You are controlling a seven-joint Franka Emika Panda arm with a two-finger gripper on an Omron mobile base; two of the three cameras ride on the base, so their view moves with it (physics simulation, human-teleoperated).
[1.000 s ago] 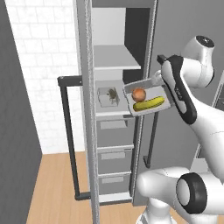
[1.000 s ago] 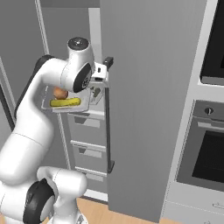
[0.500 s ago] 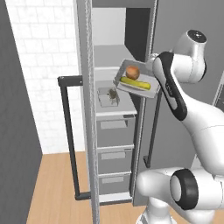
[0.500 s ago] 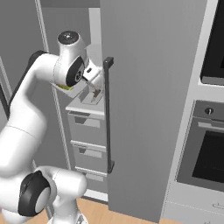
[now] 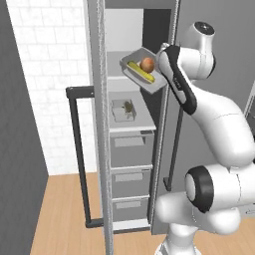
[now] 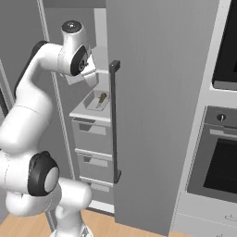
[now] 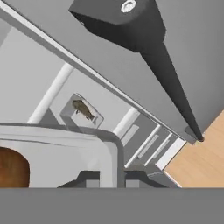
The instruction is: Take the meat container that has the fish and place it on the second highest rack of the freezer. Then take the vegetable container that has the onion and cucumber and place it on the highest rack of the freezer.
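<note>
Fish tray [image 5: 123, 110] sits shelved at frame centre; gripper [image 5: 162, 65] clenched on veg tray [image 5: 143, 75], upper centre, not yet on the top rack

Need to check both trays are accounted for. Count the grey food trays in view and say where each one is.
2. The vegetable container, with onion and cucumber, is held tilted by the hand at the freezer's top shelf. The meat container with the fish sits on the shelf below. None seems hidden.

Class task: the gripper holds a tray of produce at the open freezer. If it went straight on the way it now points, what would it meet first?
Apart from the vegetable container it grips, probably the shelf beside the meat container, though depth is unclear.
</note>
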